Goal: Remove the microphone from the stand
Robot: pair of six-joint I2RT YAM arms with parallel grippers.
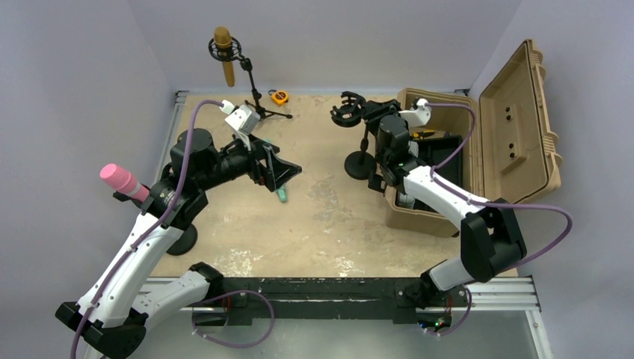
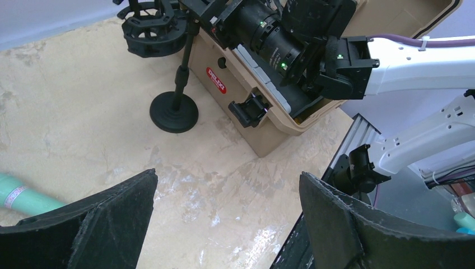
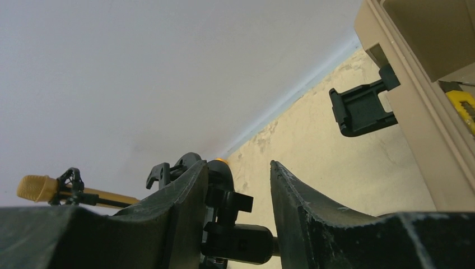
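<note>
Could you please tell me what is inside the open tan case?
Inside the tan case, a black liner and a small yellow tool show. The right arm covers the near half, so anything beneath it is hidden.

**Open pincer hanging over the table**

The pincer [image 2: 227,176] is hanging with its jaws standing wide apart, bare sandy table [image 2: 84,123] showing between them. Ahead of it a stand [image 2: 175,109] is resting on its round base, just beside a tan case [image 2: 269,131]. The other arm [image 2: 302,45] is reaching over the case towards the stand's top. A teal thing [image 2: 22,197] is lying just beside one finger [image 2: 95,230].
</note>
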